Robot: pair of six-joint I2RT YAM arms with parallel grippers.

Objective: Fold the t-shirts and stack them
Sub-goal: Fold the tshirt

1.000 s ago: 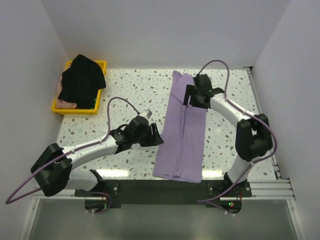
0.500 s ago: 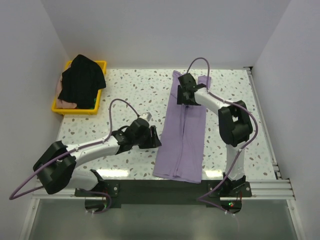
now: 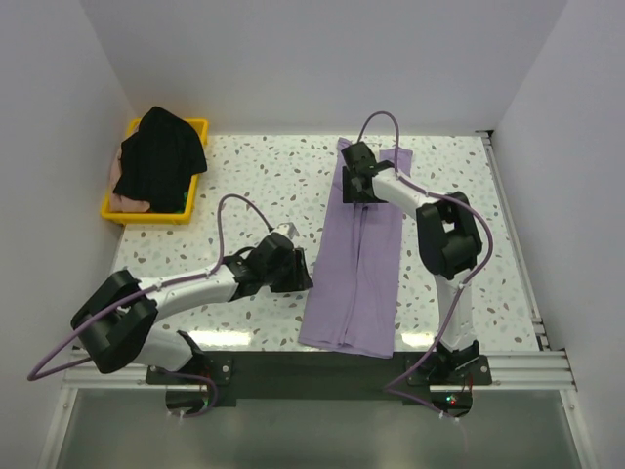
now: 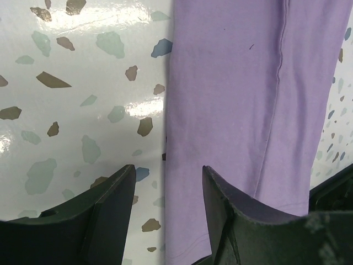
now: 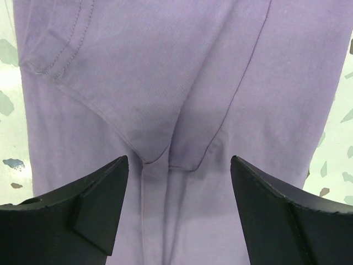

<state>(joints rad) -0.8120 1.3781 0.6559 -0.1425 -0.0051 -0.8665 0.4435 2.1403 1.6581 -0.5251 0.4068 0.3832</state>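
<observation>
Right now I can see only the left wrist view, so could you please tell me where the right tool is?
Observer: The right tool hovers over the far end of the lavender shirt.
Operator: Thank you. Is it gripping the cloth?
Observer: No, it is open, with nothing between its fingers.
Operator: And where are the other shirts?
Observer: A black shirt lies heaped over a pink one in the yellow tray at the far left corner of the table.

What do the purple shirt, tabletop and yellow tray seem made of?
Purple shirt: soft matte knit cloth, stitched seams showing. Tabletop: glossy speckled terrazzo look, reflecting light; stone or laminate unclear. Yellow tray: probably smooth moulded plastic, judging by its uniform colour.
</observation>
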